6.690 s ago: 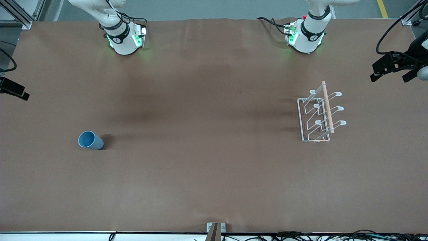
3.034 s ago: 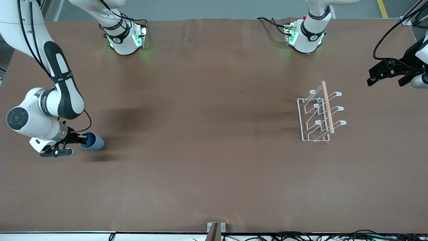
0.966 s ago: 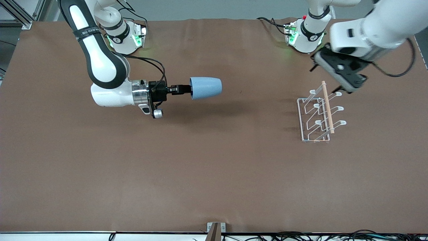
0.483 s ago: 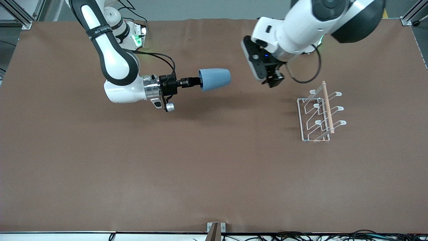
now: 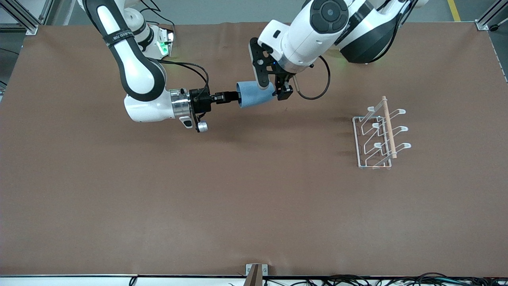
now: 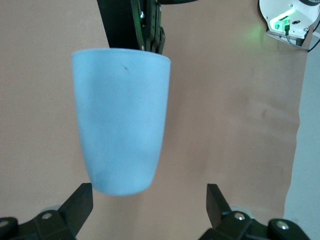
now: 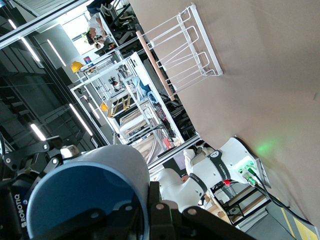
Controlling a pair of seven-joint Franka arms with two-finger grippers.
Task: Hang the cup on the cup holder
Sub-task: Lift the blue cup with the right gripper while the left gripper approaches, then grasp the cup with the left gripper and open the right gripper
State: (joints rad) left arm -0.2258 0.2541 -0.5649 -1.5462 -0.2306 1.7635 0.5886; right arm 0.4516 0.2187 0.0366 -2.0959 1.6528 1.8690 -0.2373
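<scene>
Cup [image 5: 254,94], held sideways in mid-air over the table by the rim in the right gripper [image 5: 232,96]'s clamped fingers, base presented to the left gripper [image 5: 274,85]'s spread jaws for handover; cup holder [image 5: 379,135] at four o'clock.

Cup [image 5: 254,93] midair between both grippers; cup holder [image 5: 379,137] toward left arm's end.

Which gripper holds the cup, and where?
The right gripper pinches the cup by its rim, up in the air; the open left gripper straddles its base.

"ROBOTIQ" partly legible on left gripper [image 7: 20,200] body; no other readable text.
</scene>
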